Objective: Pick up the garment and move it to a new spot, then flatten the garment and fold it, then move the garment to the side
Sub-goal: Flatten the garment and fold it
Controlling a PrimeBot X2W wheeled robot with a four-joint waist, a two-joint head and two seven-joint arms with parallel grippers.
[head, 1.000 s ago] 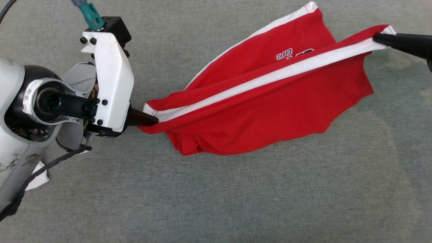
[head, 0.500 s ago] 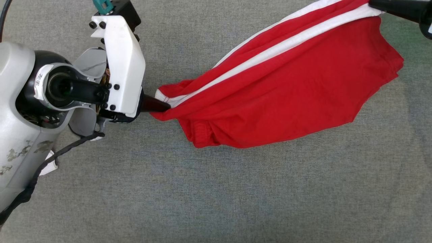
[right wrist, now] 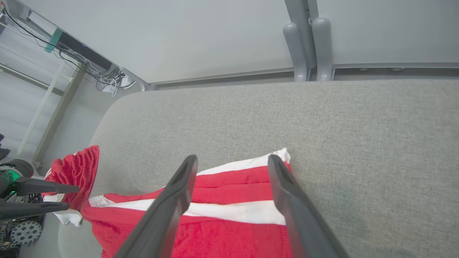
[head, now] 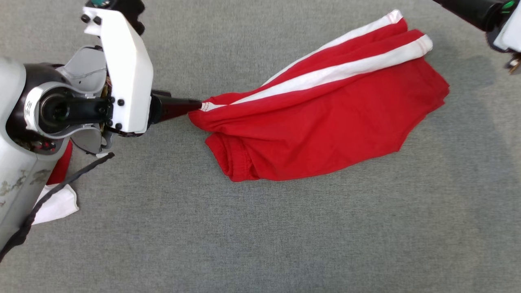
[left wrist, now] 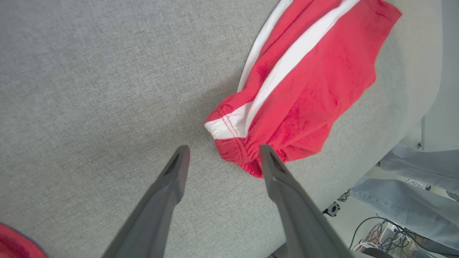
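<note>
- Left end effector stands wide with nothing between its fingers. In its own view the tips sit just short of the elastic waistband of the red shorts.
- Right end effector is also wide and empty, poised above the hem end of the shorts.
- In the head view the shorts lie on the grey fabric surface, running from the centre out toward 2 o'clock. They are doubled over lengthwise along the white side stripes and bunched at the waistband.
- Flattening looks like the step in hand. Each end effector should pinch a single layer at an outer corner, one at the waistband and one at the hem. Drawing the two apart low over the surface should open the tucked half instead of dragging it.
- Catching both layers at once would likely keep the crease.
- The left wrist view shows the waistband's gathers and stitching, which the head view leaves partly behind a finger.
- The right wrist view shows the surface's far edge and, at 9 o'clock, a second red cloth at the surface's end.
- The head view gives the shorts' whole outline.
</note>
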